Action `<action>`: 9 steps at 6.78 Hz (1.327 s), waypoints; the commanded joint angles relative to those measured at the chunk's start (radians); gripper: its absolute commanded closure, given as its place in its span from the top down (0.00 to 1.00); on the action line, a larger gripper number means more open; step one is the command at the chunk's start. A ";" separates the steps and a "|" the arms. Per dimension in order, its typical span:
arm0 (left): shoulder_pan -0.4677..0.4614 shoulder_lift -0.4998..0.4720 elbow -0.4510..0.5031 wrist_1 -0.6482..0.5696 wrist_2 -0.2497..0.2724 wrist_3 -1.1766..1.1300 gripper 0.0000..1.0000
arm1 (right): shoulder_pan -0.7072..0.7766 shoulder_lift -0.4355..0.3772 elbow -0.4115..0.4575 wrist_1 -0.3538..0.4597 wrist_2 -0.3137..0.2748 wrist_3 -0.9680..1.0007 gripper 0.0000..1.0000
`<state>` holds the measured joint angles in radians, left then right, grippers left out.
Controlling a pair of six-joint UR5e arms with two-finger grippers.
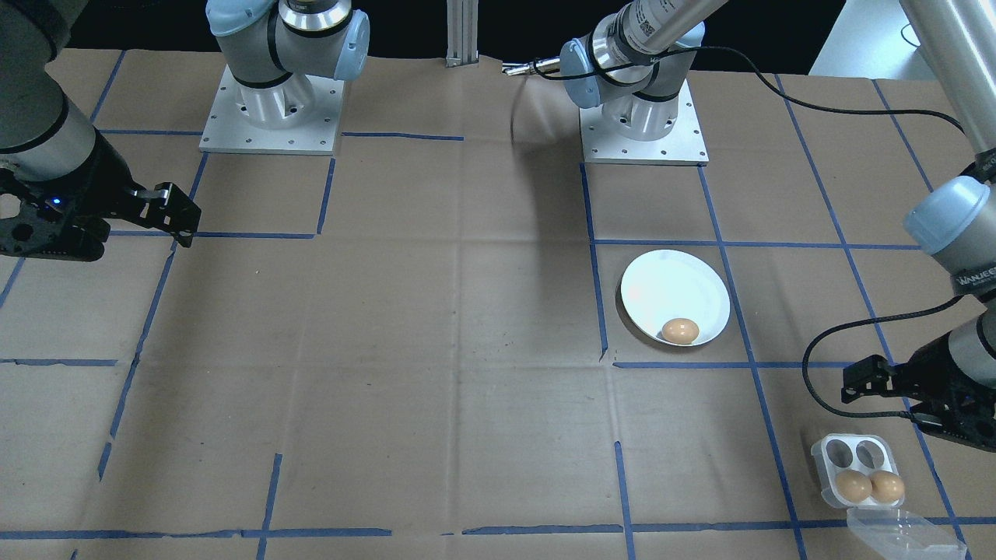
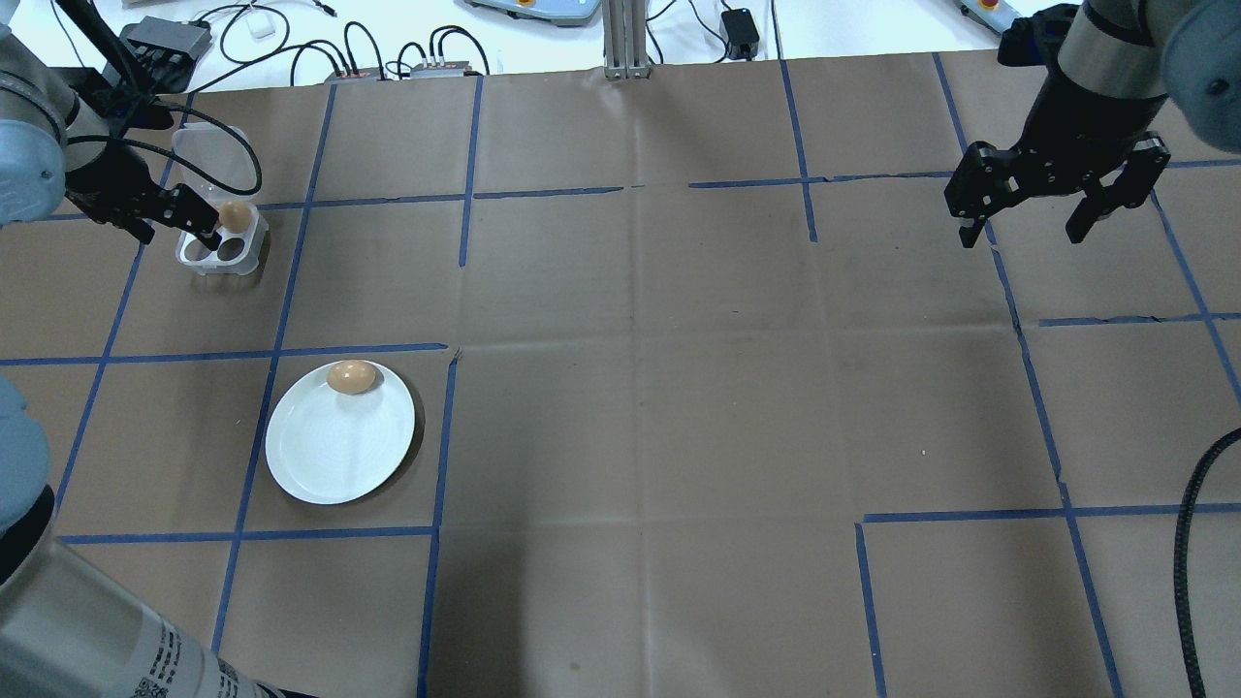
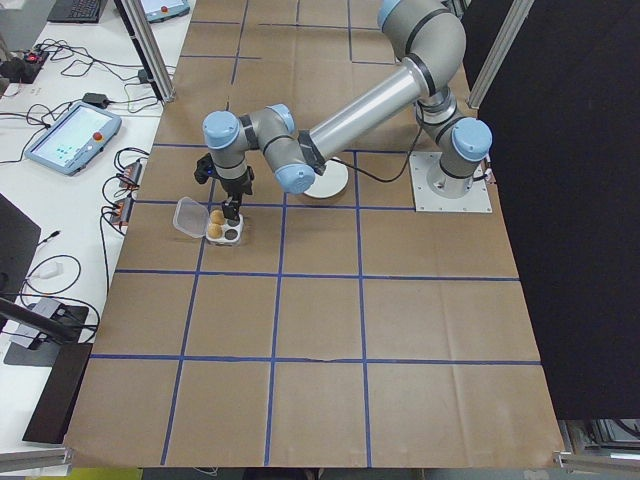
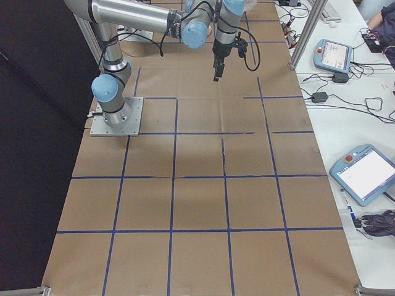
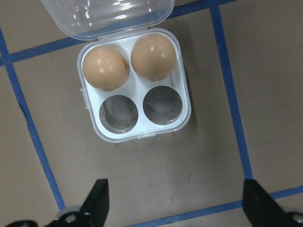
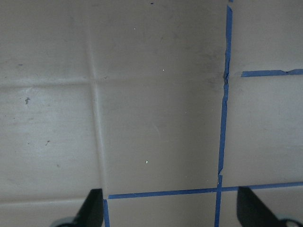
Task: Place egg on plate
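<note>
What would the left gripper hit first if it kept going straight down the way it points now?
Probably the egg tray or the paper-covered table just beside it. The left gripper is open and points down near the tray's two empty cups; the two eggs sit in the far cups. Depth is unclear.

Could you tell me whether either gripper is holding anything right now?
Nothing is held: the left gripper hangs open above the egg tray, and the right gripper is open and empty.

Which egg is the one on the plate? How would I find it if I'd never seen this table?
Look at the brown paper-covered table with blue tape lines and find the round white plate on the robot's left side. The egg lies by itself near the plate's rim. The other two eggs sit in cups of a square white tray with an open clear lid.
</note>
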<state>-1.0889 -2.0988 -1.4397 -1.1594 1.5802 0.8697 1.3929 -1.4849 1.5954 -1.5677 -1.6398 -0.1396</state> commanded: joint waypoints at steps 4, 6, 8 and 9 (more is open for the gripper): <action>0.006 -0.151 0.184 0.010 -0.009 0.646 0.97 | 0.000 0.000 0.000 0.000 0.000 0.000 1.00; -0.003 -0.210 0.243 0.010 -0.012 0.682 0.94 | 0.000 0.000 0.000 0.000 0.000 0.000 1.00; -0.003 -0.234 0.245 0.026 -0.016 0.713 0.94 | 0.000 0.000 0.000 0.000 0.000 0.000 1.00; -0.003 -0.237 0.243 0.055 -0.023 0.732 0.94 | 0.000 0.000 0.000 0.000 0.000 0.000 1.00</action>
<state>-1.0920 -2.3277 -1.1968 -1.1302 1.5637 1.5776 1.3929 -1.4849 1.5953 -1.5678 -1.6398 -0.1396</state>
